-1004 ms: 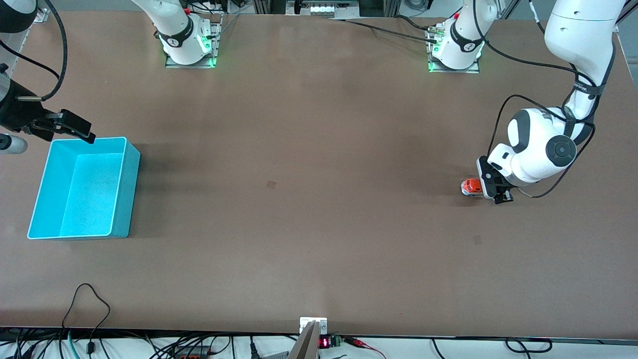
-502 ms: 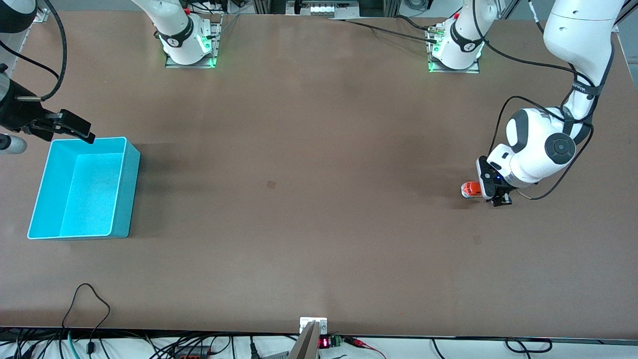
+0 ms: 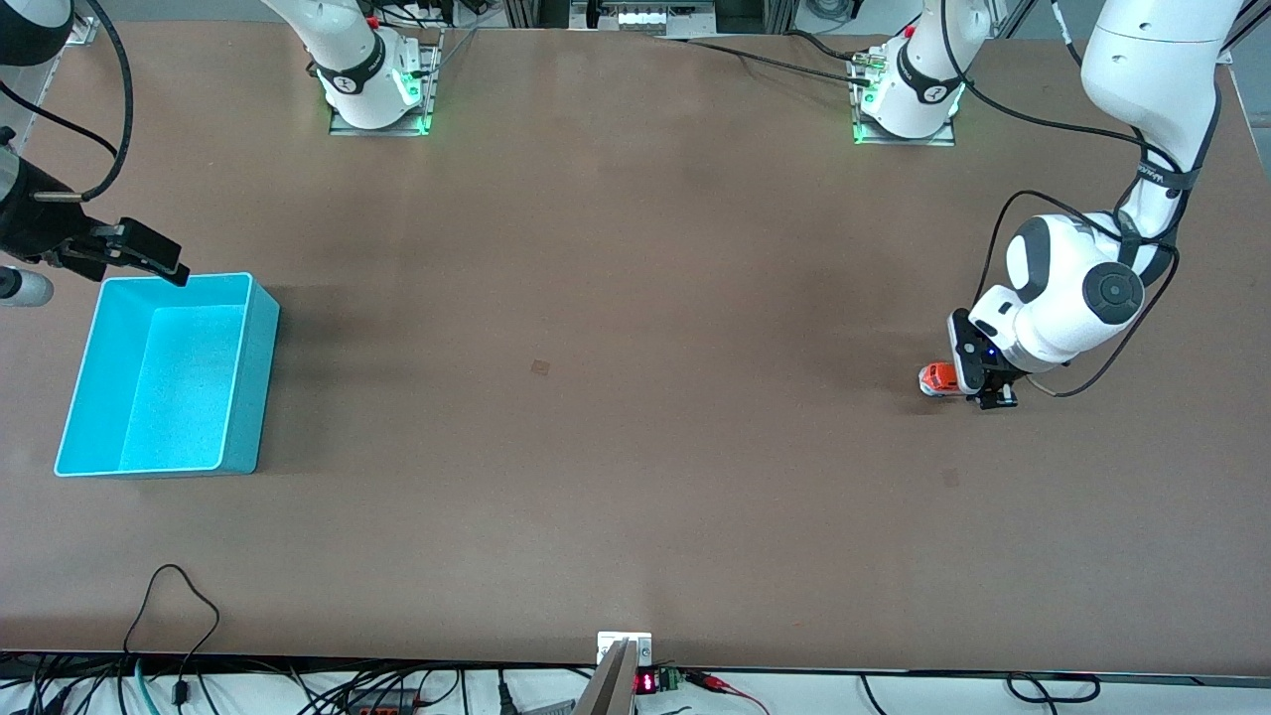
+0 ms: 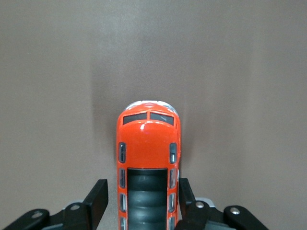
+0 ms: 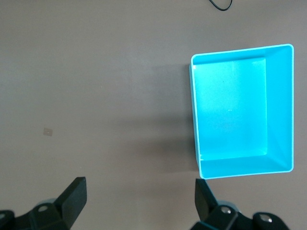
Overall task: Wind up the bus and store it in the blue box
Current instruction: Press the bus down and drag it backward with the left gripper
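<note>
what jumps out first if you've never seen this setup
The small orange-red toy bus sits on the brown table at the left arm's end, with the left gripper straddling its rear and one finger a little off its side. At the right arm's end stands the empty light cyan-blue plastic box, where the open right gripper waits above its rim.
</note>
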Controlling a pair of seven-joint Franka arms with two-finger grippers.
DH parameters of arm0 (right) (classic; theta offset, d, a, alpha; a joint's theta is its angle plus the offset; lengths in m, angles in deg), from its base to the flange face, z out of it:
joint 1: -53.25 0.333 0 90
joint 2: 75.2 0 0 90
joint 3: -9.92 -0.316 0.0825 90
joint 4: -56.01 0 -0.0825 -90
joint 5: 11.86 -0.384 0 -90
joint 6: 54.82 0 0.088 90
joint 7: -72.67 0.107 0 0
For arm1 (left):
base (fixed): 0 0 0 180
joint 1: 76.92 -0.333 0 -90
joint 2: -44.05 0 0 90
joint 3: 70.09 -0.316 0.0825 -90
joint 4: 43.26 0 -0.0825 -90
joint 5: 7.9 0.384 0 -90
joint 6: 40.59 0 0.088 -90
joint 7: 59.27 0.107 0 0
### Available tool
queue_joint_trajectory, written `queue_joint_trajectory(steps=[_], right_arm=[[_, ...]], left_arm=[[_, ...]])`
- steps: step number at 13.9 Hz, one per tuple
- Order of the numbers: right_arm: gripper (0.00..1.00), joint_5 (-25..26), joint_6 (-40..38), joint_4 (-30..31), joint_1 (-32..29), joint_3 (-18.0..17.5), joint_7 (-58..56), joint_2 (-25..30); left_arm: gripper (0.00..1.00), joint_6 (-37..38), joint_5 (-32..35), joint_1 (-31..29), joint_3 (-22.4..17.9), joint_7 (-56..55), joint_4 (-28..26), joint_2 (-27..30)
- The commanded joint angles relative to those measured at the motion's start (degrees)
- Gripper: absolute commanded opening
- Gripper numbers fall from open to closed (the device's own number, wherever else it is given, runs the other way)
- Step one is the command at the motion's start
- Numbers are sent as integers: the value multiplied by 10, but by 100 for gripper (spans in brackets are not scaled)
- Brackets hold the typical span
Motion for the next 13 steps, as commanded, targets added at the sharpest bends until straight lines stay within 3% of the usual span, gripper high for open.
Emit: queue_joint_trajectory(steps=[1, 10, 13], right_arm=[[100, -3, -8, 2, -5, -2, 3, 5], [100, -3, -8, 2, -7, -2, 3, 5], [100, -3, -8, 2, -7, -2, 3, 5]], left_arm=[[44, -8, 8, -5, 4, 9, -13, 11], [26, 25, 8, -4, 4, 7, -26, 25], [26, 36, 8, -4, 4, 5, -24, 20]])
